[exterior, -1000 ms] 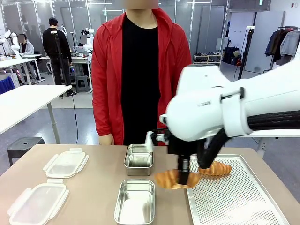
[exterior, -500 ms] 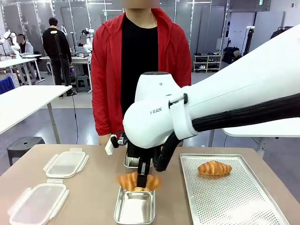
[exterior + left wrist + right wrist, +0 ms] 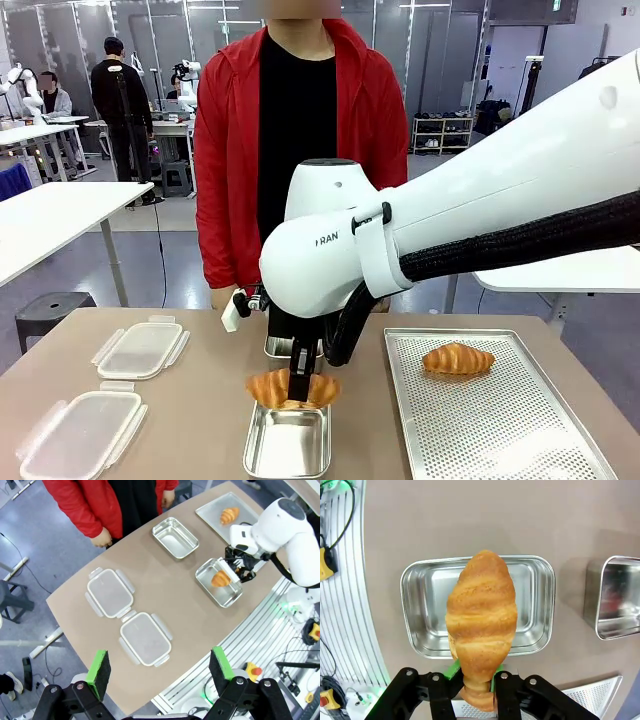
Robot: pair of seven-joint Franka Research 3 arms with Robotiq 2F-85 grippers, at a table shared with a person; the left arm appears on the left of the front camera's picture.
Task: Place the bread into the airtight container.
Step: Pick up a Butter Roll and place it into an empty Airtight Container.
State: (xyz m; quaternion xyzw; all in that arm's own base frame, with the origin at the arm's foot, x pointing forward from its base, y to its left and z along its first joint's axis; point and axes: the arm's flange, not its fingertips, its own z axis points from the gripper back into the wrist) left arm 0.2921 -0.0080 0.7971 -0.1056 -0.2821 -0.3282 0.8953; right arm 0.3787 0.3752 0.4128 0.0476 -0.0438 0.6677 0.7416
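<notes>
One brown worktop (image 3: 200, 400) in an open workshop carries a steel tin (image 3: 288, 450). Right fingers (image 3: 441, 692) clamp a croissant (image 3: 481, 615) above it; left fingers (image 3: 100, 667) stand wide apart, empty.

Front view: fixed, low at the near edge of the counter (image 3: 200, 400), facing the person (image 3: 300, 150) across it. Left wrist view: high and far, looking down on the whole counter. Right wrist view: close, straight down on the near steel container (image 3: 422, 615). Shared by all: that container, croissant (image 3: 481, 625) over it
</notes>
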